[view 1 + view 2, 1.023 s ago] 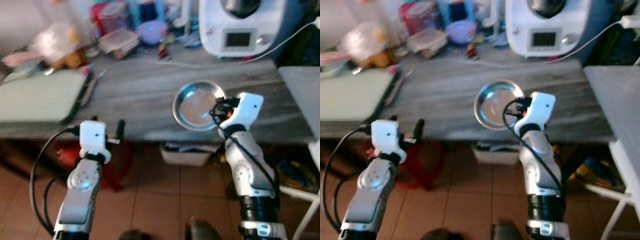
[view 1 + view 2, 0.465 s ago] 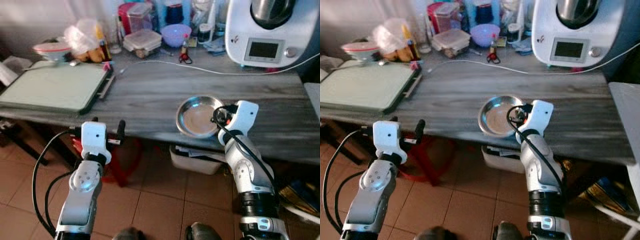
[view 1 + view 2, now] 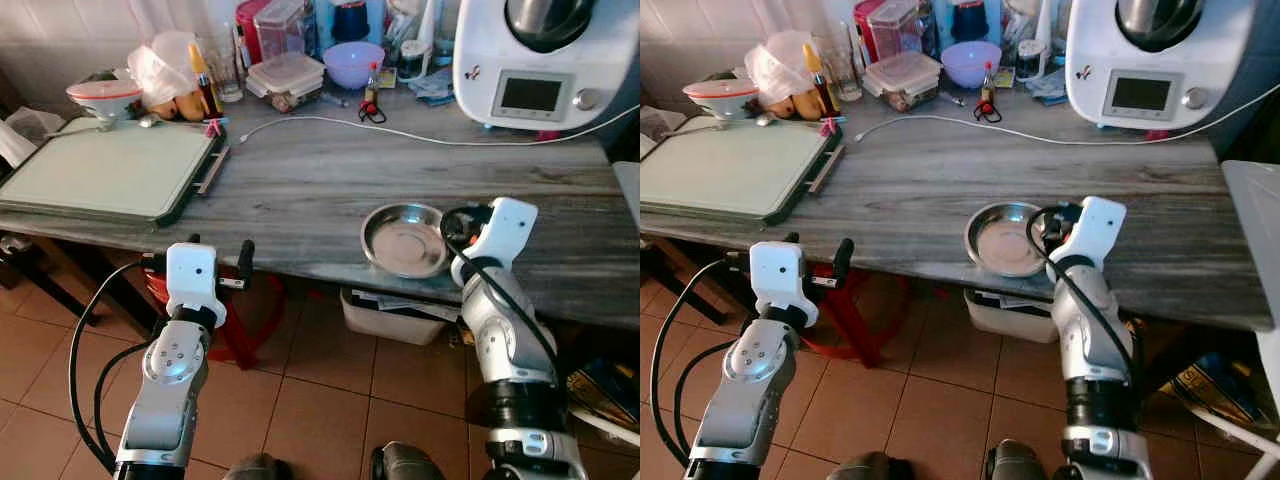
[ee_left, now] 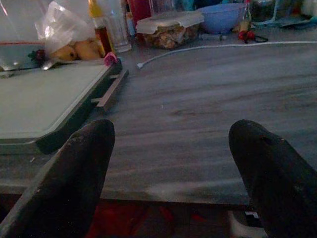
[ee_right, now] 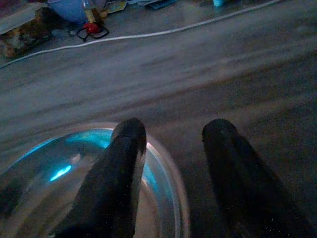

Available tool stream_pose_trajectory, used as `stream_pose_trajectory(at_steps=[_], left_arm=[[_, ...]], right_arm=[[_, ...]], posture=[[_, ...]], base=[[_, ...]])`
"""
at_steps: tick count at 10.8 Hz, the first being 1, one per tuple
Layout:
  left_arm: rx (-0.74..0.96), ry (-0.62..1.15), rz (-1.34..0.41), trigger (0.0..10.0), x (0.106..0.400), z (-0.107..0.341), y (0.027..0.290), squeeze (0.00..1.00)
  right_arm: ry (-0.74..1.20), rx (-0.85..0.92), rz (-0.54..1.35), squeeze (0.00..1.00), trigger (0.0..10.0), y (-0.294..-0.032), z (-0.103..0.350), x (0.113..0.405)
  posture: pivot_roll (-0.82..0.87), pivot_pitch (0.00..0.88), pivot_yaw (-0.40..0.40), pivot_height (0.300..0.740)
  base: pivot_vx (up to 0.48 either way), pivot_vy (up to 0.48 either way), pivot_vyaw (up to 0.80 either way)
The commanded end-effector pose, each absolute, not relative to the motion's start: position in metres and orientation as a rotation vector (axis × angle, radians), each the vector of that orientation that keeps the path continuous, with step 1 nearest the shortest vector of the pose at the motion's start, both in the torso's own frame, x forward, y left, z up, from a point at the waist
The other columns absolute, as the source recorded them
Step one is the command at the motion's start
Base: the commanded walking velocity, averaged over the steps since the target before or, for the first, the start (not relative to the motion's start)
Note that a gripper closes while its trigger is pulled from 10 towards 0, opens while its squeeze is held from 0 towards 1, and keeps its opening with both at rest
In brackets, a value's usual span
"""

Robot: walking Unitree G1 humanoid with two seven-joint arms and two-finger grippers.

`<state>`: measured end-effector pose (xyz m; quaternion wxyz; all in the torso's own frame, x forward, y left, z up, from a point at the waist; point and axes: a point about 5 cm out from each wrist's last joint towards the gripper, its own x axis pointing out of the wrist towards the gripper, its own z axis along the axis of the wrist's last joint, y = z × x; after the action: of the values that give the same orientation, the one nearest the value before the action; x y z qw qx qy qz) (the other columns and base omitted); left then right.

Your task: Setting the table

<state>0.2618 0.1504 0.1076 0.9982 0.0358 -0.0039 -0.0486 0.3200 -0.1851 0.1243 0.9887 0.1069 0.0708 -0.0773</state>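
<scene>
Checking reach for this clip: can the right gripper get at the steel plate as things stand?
Probably yes. The right gripper is open at the steel plate, one finger over its rim, the other outside it. The plate lies near the table edge, with nothing between.

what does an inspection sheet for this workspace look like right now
Surface: grey wood-grain table, steel dish near front edge.
Job's things: round shallow steel dish, upright, holding nothing.
Clutter: pale green tray at left; lidded plastic boxes, purple bowl, white kitchen machine at back.
Grippers: right gripper open, one finger over the dish rim; left gripper open, at the table's front edge.
Cables: white cable across tabletop.
Surroundings: terracotta floor tiles.
</scene>
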Motion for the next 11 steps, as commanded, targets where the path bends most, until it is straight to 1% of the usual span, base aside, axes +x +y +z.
stream_pose_trajectory(at_steps=[1, 3, 4, 5, 7, 8, 9, 10, 11], left_arm=[[0.085, -0.015, -0.088, 10.0, 0.262, 0.109, 0.152, 0.00], [0.082, -0.027, -0.074, 10.0, 0.262, 0.112, 0.154, 0.00], [0.076, -0.035, -0.061, 10.0, 0.262, 0.114, 0.156, 0.00], [0.072, -0.032, -0.029, 10.0, 0.263, 0.114, 0.160, 0.00], [0.045, 0.004, 0.041, 10.0, 0.263, 0.110, 0.170, 0.00], [0.026, 0.022, 0.061, 10.0, 0.263, 0.106, 0.172, 0.00], [0.022, 0.022, 0.052, 10.0, 0.263, 0.106, 0.170, 0.00], [0.019, 0.024, 0.052, 10.0, 0.263, 0.106, 0.169, 0.00], [0.019, 0.025, 0.052, 10.0, 0.263, 0.106, 0.167, 0.00]], right_arm=[[0.118, 0.212, -0.176, 1.00, 10.0, -0.187, 0.129, 0.323], [0.019, 0.136, -0.138, 1.00, 10.0, -0.184, 0.144, 0.323], [-0.024, 0.092, -0.082, 1.00, 10.0, -0.176, 0.149, 0.321], [-0.105, -0.027, -0.002, 1.00, 10.0, -0.161, 0.157, 0.315], [-0.166, -0.091, 0.093, 1.00, 10.0, -0.147, 0.159, 0.304], [-0.205, -0.143, 0.168, 1.00, 10.0, -0.139, 0.159, 0.294], [-0.226, -0.133, 0.232, 1.00, 10.0, -0.132, 0.160, 0.287], [-0.245, -0.131, 0.372, 1.00, 10.0, -0.116, 0.163, 0.278], [-0.252, -0.188, 0.499, 1.00, 10.0, -0.103, 0.160, 0.269]], posture=[[-0.04, 0.072, 0.083, 0.740], [-0.04, 0.076, 0.085, 0.740], [-0.04, 0.076, 0.084, 0.740], [-0.04, 0.075, 0.083, 0.740], [-0.04, 0.074, 0.080, 0.740], [-0.04, 0.072, 0.078, 0.740], [-0.04, 0.070, 0.076, 0.740], [-0.04, 0.070, 0.074, 0.740], [-0.05, 0.070, 0.074, 0.740]], base=[[0.000, 0.000, 0.00], [0.000, 0.000, 0.00], [0.000, 0.000, 0.00], [0.000, 0.000, 0.00], [0.000, 0.000, 0.00], [0.000, 0.000, 0.00], [0.000, 0.000, 0.00], [0.000, 0.000, 0.00], [0.000, 0.000, 0.00]])
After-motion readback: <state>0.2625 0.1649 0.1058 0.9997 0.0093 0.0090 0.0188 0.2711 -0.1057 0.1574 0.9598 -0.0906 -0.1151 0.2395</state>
